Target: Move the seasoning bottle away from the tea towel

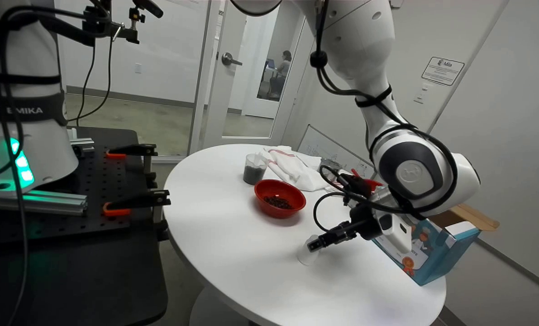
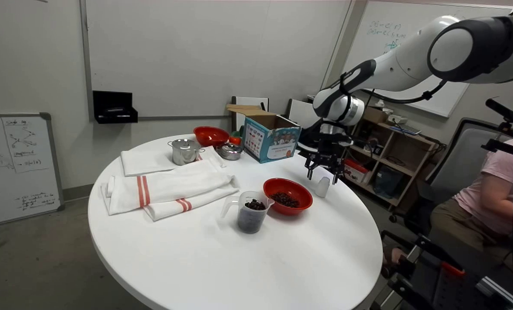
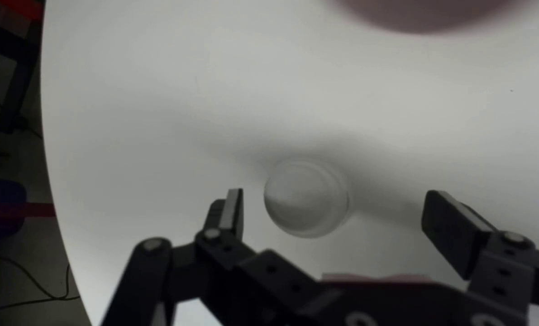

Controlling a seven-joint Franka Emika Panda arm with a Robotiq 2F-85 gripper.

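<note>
The seasoning bottle, small, whitish and translucent, stands upright on the white table, in both exterior views (image 1: 306, 256) (image 2: 323, 188). The wrist view shows its rounded top (image 3: 306, 198) from above. My gripper (image 2: 322, 178) is open over the bottle, fingers pointing down. In the wrist view the bottle appears between the open fingers (image 3: 335, 197), nearer the left finger, with a gap on both sides. In an exterior view a black finger (image 1: 315, 245) hides part of the bottle. The white tea towel with red stripes (image 2: 178, 189) lies folded across the table, well apart from the bottle; it also shows here (image 1: 292, 165).
A red bowl with dark bits (image 2: 287, 196) stands near the bottle. A measuring cup (image 2: 251, 217) stands beside the bowl. A steel pot (image 2: 184, 151), a lidded pan (image 2: 229, 151), another red bowl (image 2: 210, 136) and a blue open box (image 2: 270, 138) stand farther off. The table edge (image 3: 47, 149) is near.
</note>
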